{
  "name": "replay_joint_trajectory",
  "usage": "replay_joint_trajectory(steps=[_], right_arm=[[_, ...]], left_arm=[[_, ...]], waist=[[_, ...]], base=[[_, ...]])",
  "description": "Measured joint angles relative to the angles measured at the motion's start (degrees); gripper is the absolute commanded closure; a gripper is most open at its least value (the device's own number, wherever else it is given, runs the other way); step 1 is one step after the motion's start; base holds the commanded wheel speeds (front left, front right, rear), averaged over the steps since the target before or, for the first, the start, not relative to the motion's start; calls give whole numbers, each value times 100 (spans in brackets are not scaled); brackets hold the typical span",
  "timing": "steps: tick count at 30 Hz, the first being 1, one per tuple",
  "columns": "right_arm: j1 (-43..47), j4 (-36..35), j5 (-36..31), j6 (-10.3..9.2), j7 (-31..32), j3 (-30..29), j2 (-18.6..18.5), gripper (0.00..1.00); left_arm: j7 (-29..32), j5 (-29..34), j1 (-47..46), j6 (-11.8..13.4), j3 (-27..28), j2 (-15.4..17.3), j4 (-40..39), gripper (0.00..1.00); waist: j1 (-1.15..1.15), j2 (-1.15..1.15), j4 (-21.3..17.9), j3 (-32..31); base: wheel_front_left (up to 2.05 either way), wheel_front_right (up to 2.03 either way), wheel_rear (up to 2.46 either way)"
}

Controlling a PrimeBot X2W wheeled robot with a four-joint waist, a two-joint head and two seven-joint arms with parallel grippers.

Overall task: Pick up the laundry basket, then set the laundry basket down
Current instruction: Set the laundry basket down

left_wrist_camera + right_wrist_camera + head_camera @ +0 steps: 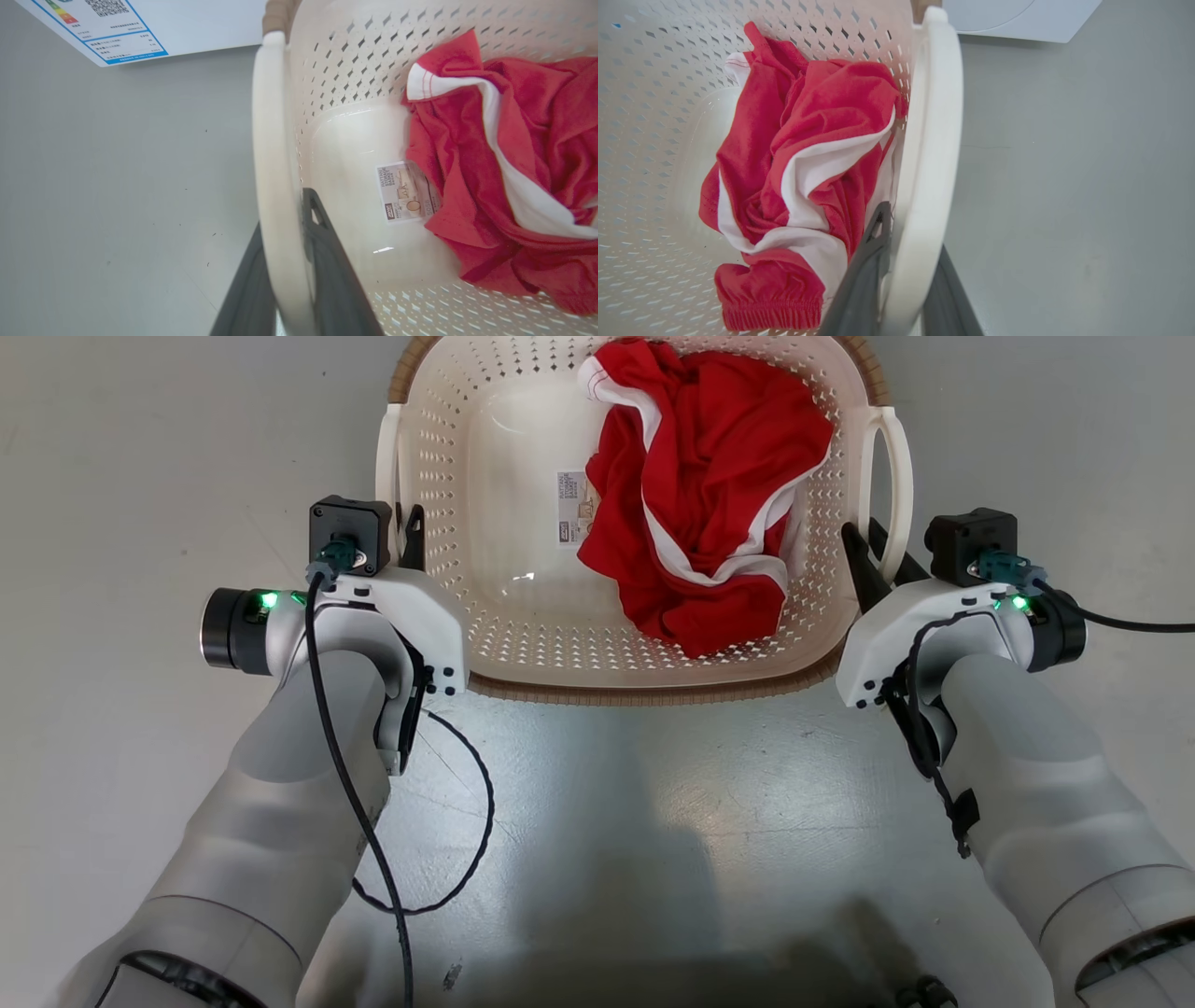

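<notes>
The laundry basket (pixel 523 644) is sitting at 12 o'clock in the head view, between the two arms, with its far edge cut off by the top of the picture. The grey floor (pixel 653 784) is showing under and around it. I cannot tell if the basket is resting on the floor or is lifted a little.

The left hand (pixel 403 532) is reaching forward at the 9 o'clock side of the basket. In the left wrist view the left hand (pixel 285 210) is gripping the left handle (pixel 273 140): one dark finger is lying inside the loop against the basket wall, and the other is passing outside the loop. The right hand (pixel 868 555) is doing the same at the 3 o'clock side. In the right wrist view the right hand (pixel 910 233) is gripping the right handle (pixel 934 116), which is standing between its two fingers.

Both pale forearms are coming up from 7 and 5 o'clock, and the wrists are turning inward to the basket. A black cable (pixel 467 821) is hanging in a loop from the left arm.

A red and white garment (pixel 709 495) is lying crumpled inside the basket, toward its 2 o'clock part, and is partly covering a label (pixel 577 509) on the bottom. A white appliance (pixel 1017 18) is standing beyond the basket.
</notes>
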Motion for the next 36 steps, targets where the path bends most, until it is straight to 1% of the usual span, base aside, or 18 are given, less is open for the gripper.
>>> replay_joint_trajectory(steps=[12, 17, 26, 28, 32, 33, 34, 35, 36], right_arm=[[-4, -15, -361, 3, -1, -361, 9, 100], [-8, -31, -498, 44, -1, -549, 19, 100], [-95, -68, -771, 44, -1, -836, 32, 100], [-96, -86, -829, 44, -1, -891, 33, 100], [-98, -93, -889, 45, -1, -1035, 41, 100], [-98, -91, -887, 45, -1, -1083, 44, 71], [-98, -89, -887, 45, -1, -1100, 45, 20], [-97, -88, -888, 45, -1, -1121, 43, 0], [-97, -89, -886, 46, -2, -1143, 41, 0]], left_arm=[[0, 289, -1, -94, 344, -70, 19, 100], [0, 391, -47, -146, 475, -94, 22, 100], [0, 590, -109, -154, 681, -146, 18, 100], [0, 633, -140, -198, 728, -151, 18, 100], [0, 699, -165, -207, 810, -182, 22, 100], [0, 723, -165, -223, 839, -193, 33, 100], [0, 727, -166, -237, 855, -201, 40, 82], [-3, 731, -168, -246, 893, -202, 40, 41], [-8, 737, -175, -247, 918, -204, 42, 0]], waist=[[0, 0, 24, 118], [0, 0, 33, 176], [0, 0, 43, 279], [0, 0, 40, 295], [0, 0, 37, 314], [0, 0, 39, 314], [0, 0, 41, 311], [0, 0, 42, 306], [0, 0, 44, 301]], base=[[0, 0, 0], [0, 0, 0], [0, 0, 0], [0, 0, 0], [0, 0, 0], [0, 0, 0], [0, 0, 0], [0, 0, 0], [0, 0, 0]])
